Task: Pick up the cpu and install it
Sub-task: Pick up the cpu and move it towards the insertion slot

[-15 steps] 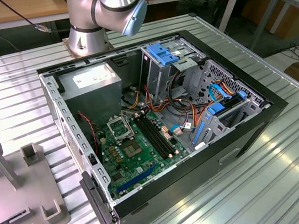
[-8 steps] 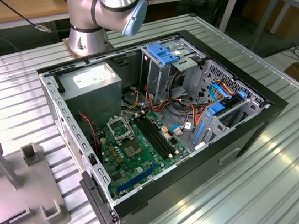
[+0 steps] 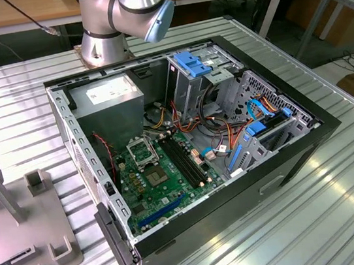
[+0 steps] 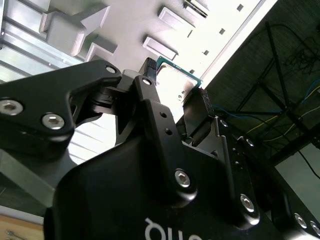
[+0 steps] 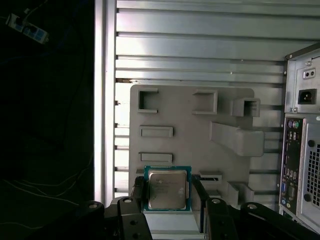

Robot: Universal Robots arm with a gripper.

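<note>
The arm (image 3: pixel 125 6) stood bent at its joint. The gripper (image 4: pixel 176 82) had its black fingers (image 4: pixel 155 115) clamped on opposite edges of the cpu (image 5: pixel 167 189).

The cpu (image 5: pixel 167 189) is a small, flat, square chip. It has a shiny silver-grey metal lid on a green board, and the board's edge shows as a thin rim all round. The chip sits clamped between the two black fingers (image 5: pixel 138 195) of the hand (image 5: pixel 168 194), which press on two opposite edges. In the first wrist view its metal top faces the camera. It is held clear of the grey holder plate (image 5: pixel 200 145), which lies on the ribbed metal tabletop (image 5: pixel 200 50) behind it.
</note>
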